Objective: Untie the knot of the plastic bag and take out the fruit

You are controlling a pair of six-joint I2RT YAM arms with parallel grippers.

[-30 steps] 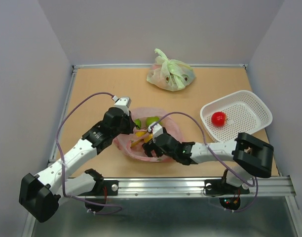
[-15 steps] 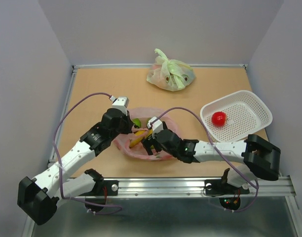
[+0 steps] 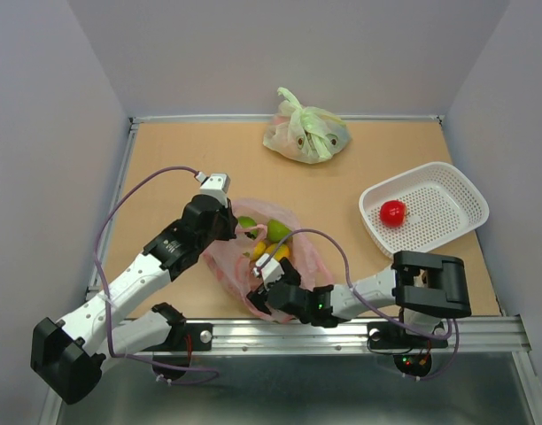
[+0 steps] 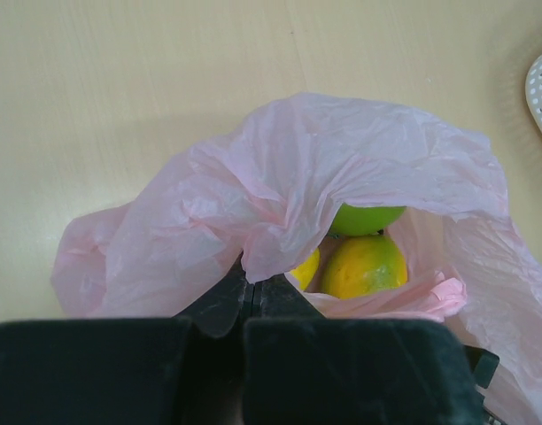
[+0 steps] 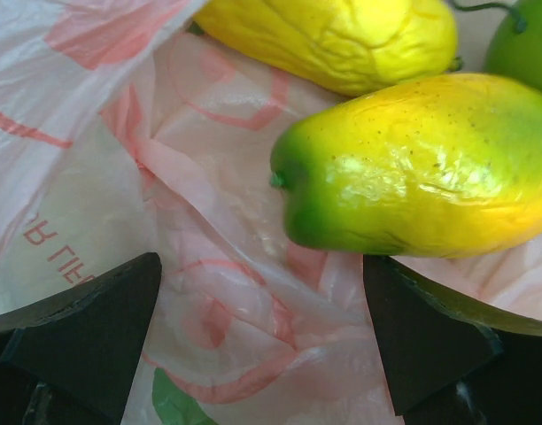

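The pink plastic bag (image 3: 231,266) lies open in front of the arms. My left gripper (image 3: 233,228) is shut on its far-left rim; in the left wrist view the jaws (image 4: 251,282) pinch a fold of the pink film (image 4: 360,159). Inside are a green apple (image 4: 368,218), an orange-yellow fruit (image 4: 364,266) and a yellow piece (image 4: 306,267). My right gripper (image 3: 259,274) is open inside the bag's near side. In its wrist view the open gripper (image 5: 262,332) is over bag film just below a yellow-green fruit (image 5: 421,177), with a yellow banana (image 5: 342,35) beyond.
A white basket (image 3: 448,181) at the right holds a red apple (image 3: 392,212). A knotted pale green bag (image 3: 305,133) with fruit sits at the back. The table's metal rail runs along the near edge.
My right arm has pulled back toward the near edge, and its gripper has moved from the bag's middle to its near side. The bag has stretched toward the front. The left gripper keeps its hold.
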